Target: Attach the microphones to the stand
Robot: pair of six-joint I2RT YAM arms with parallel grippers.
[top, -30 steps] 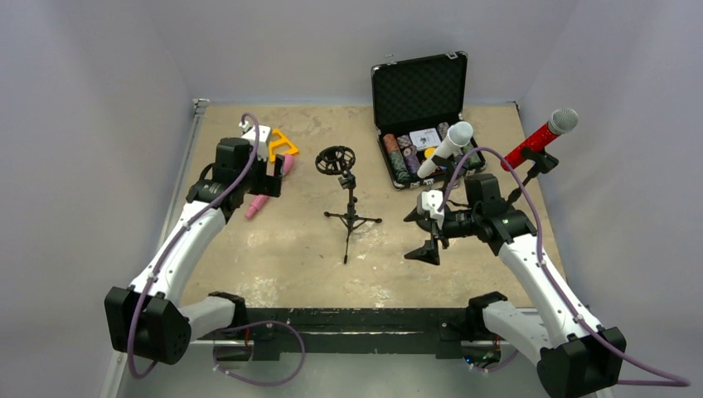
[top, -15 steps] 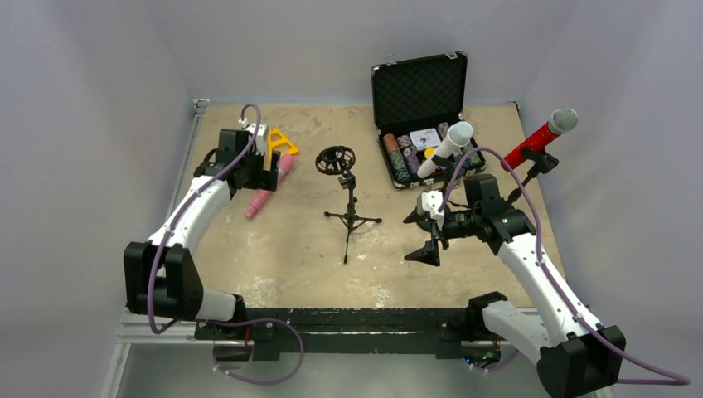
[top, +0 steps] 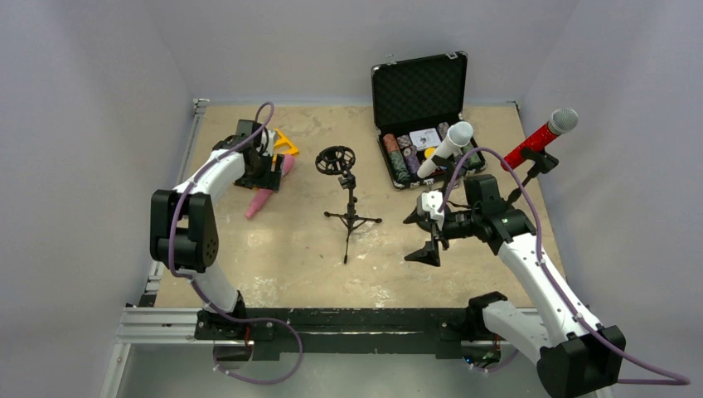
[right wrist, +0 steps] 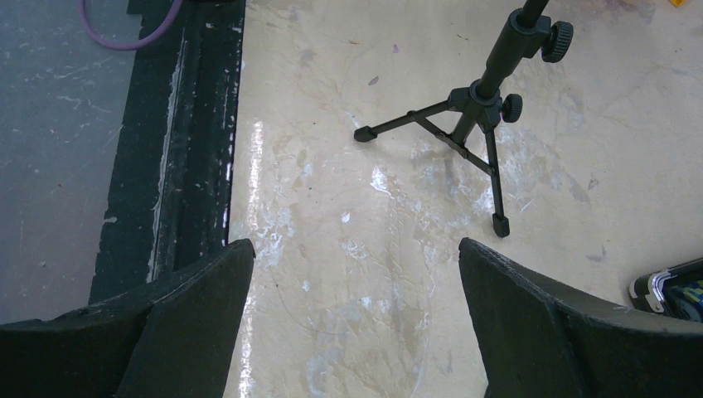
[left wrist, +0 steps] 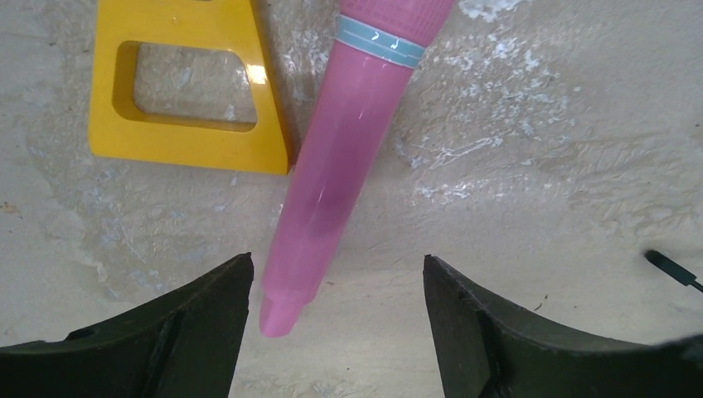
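Note:
The pink microphone (left wrist: pixel 348 149) lies flat on the table, and its tail shows in the top view (top: pixel 259 199). My left gripper (left wrist: pixel 336 259) is open just above it, with the tail end between the fingers, nearer the left one; it also shows in the top view (top: pixel 267 176). The empty black stand (top: pixel 348 207) with its round holder stands mid-table, and its tripod shows in the right wrist view (right wrist: pixel 477 108). The white microphone (top: pixel 448 148) and the red microphone (top: pixel 543 137) stand tilted up at the right. My right gripper (top: pixel 421 235) is open and empty above bare table, as its own view (right wrist: pixel 356 245) shows.
A yellow triangular piece (left wrist: pixel 191 149) lies right beside the pink microphone, on its left. An open black case (top: pixel 419 91) with chips stands at the back right. The table's black front rail (right wrist: pixel 199 124) shows to the left in the right wrist view.
My left arm has come down, bringing its gripper closer over the pink microphone. The right arm has not moved.

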